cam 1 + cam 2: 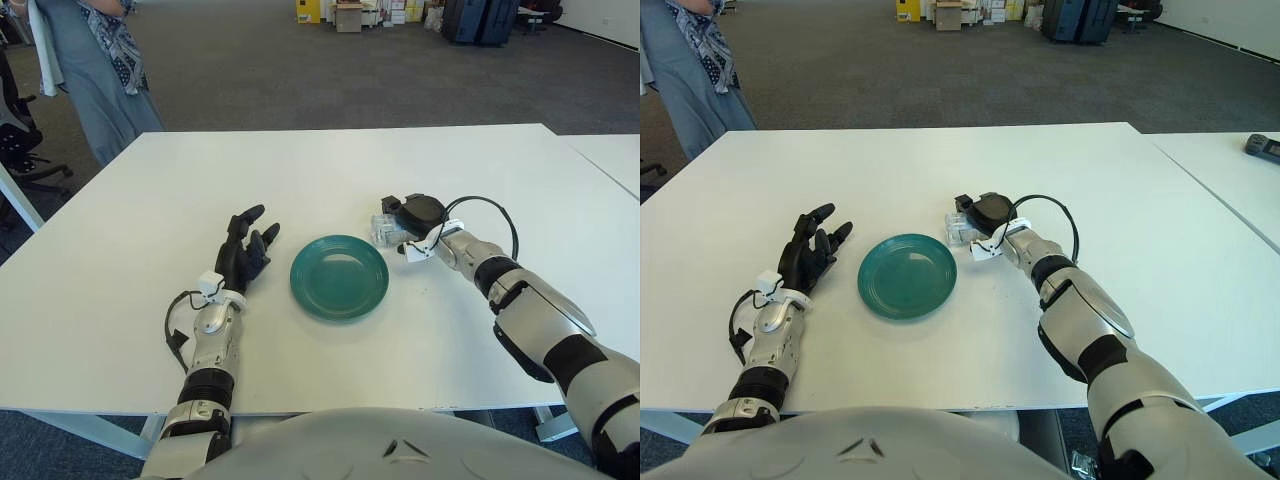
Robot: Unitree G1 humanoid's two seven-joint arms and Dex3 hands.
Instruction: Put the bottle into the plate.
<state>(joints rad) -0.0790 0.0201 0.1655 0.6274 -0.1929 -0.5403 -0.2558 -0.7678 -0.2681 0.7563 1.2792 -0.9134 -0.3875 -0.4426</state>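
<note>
A teal plate (339, 276) lies on the white table (330, 170) in front of me. A small clear bottle (385, 230) is at the plate's upper right edge, just right of the rim. My right hand (410, 218) is curled around the bottle and holds it close to the table surface; whether it touches the table I cannot tell. It also shows in the right eye view (980, 215) with the bottle (958, 228). My left hand (245, 250) shows left of the plate, fingers spread, holding nothing.
A person in a grey dress (95, 60) stands at the table's far left corner. A second white table (610, 160) adjoins on the right, with a dark object (1262, 146) on it. Boxes and cases (400, 15) stand far behind.
</note>
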